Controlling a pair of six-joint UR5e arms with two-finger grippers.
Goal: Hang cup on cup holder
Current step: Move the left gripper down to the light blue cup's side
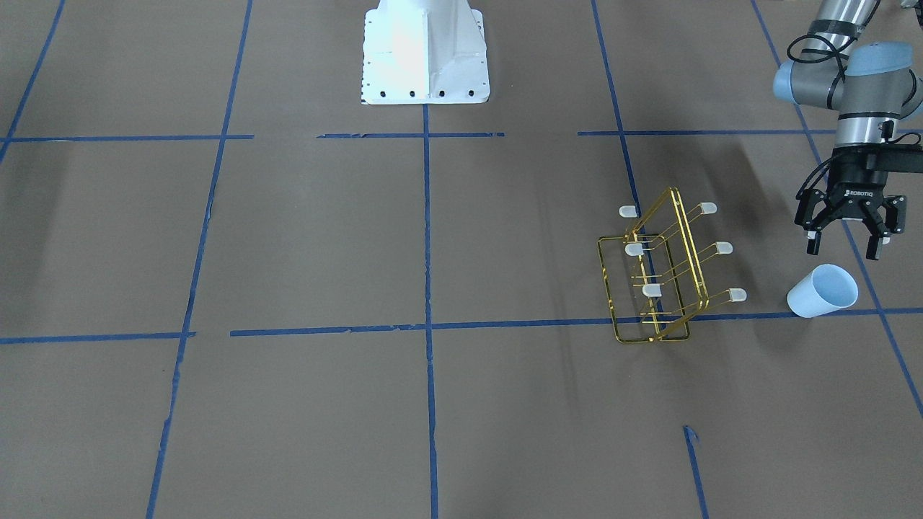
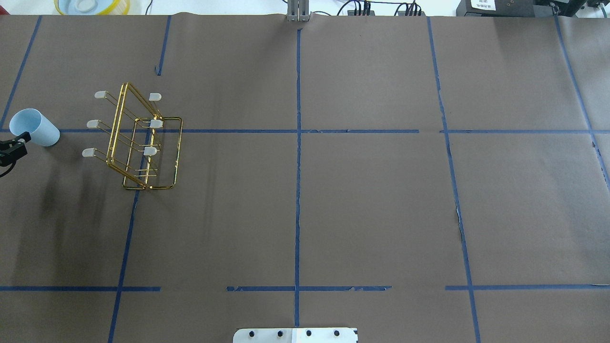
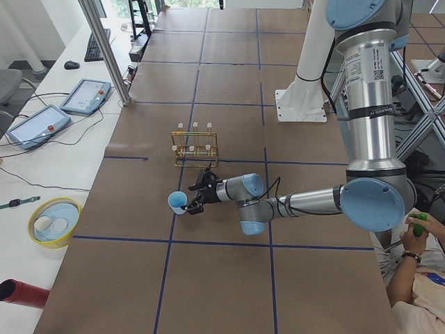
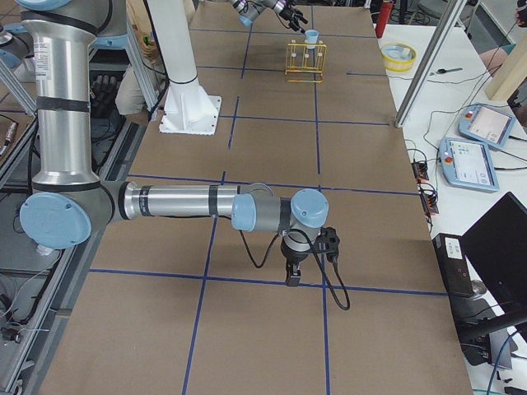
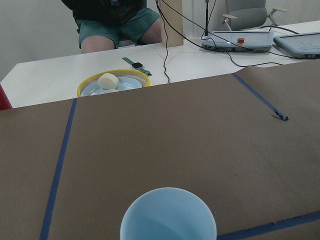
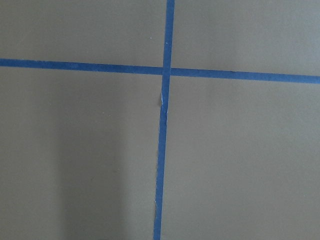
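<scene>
Gold wire cup holder (image 1: 652,290) is standing near the pale blue cup (image 1: 822,292), where the left hand (image 1: 842,251) is hovering, spread open.

The left arm (image 3: 368,104) and right arm (image 4: 177,202) are brushed-silver tubes joined by rounded pale blue caps; the left carries a small white label (image 3: 372,66). A black cable (image 1: 811,176) loops beside the black left gripper (image 1: 844,250), lettered ROBOTIQ in white. The white base pedestal (image 1: 425,54) shows dark screws along its foot.

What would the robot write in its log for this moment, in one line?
cup: on table, unhung | cup holder: empty | left tool: open beside cup | right tool: grip unclear
</scene>
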